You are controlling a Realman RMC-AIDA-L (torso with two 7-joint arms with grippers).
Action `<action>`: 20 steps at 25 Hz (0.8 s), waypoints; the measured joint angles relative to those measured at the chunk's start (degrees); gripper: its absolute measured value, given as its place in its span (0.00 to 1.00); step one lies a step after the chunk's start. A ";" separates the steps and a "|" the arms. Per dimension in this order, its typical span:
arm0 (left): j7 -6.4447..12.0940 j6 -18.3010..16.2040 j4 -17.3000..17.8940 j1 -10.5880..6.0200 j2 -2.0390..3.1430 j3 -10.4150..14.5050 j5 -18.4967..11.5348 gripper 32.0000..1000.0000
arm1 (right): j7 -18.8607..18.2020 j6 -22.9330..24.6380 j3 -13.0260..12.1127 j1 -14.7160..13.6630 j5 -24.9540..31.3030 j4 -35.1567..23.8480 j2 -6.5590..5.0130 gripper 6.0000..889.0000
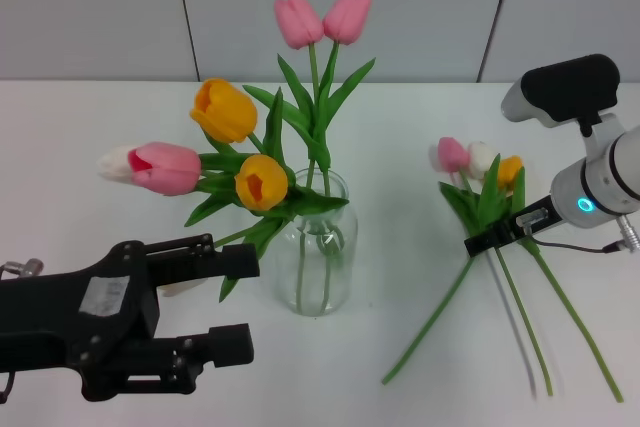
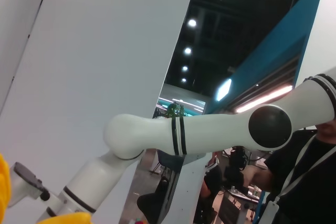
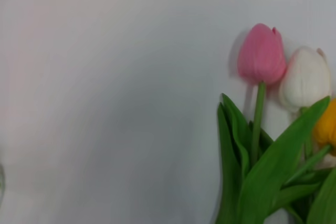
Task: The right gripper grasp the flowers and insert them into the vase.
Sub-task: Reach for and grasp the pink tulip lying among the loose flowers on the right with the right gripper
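Three flowers [image 1: 480, 172], pink, white and orange, lie together on the table [image 1: 80, 127] well right of the vase [image 1: 316, 247], which already holds several tulips [image 1: 270, 147]. The right gripper [image 1: 505, 230] sits at their stems; whether it has closed on them I cannot tell. Lifting and inserting remain. The left gripper [image 1: 225, 302], fingers apart, waits near the vase.
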 joint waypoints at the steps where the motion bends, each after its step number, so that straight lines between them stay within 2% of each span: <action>1: 0.00 0.00 0.00 -0.07 0.00 0.02 0.00 0.80 | -0.03 0.60 0.00 0.15 -0.02 0.50 0.02 0.90; 6: 0.00 0.00 0.01 -0.24 -0.05 0.07 0.01 0.80 | -0.25 2.20 0.00 0.55 -0.15 1.78 0.09 0.90; 12: 0.00 0.00 0.01 -0.32 -0.09 0.07 0.01 0.80 | -0.11 2.48 0.00 0.75 -0.15 2.27 0.16 0.68; 20: 0.20 0.00 -1.56 -0.89 -0.03 0.06 0.00 0.80 | 0.22 2.50 0.00 0.62 -0.15 2.92 0.02 0.25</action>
